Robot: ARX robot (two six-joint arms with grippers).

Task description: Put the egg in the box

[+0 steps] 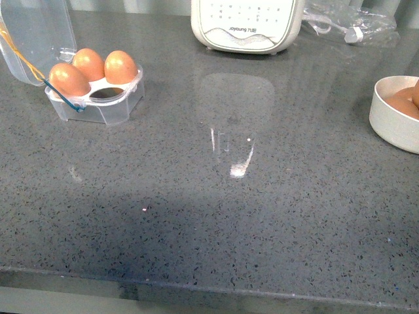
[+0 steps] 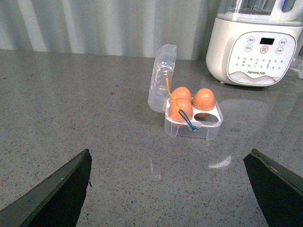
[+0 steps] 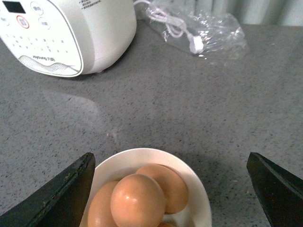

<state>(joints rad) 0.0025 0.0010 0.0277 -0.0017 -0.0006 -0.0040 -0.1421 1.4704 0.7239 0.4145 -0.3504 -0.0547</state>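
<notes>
The clear four-cell box stands at the far left with its lid open; it holds three brown eggs and its front right cell is empty. It also shows in the left wrist view. More brown eggs lie in a white bowl, seen at the right edge of the front view. My right gripper is open and empty above the bowl. My left gripper is open and empty, well short of the box. Neither gripper shows in the front view.
A white kitchen appliance stands at the back centre of the grey speckled counter. A clear plastic bag with a white cable lies at the back right. The counter's front edge runs along the bottom of the front view.
</notes>
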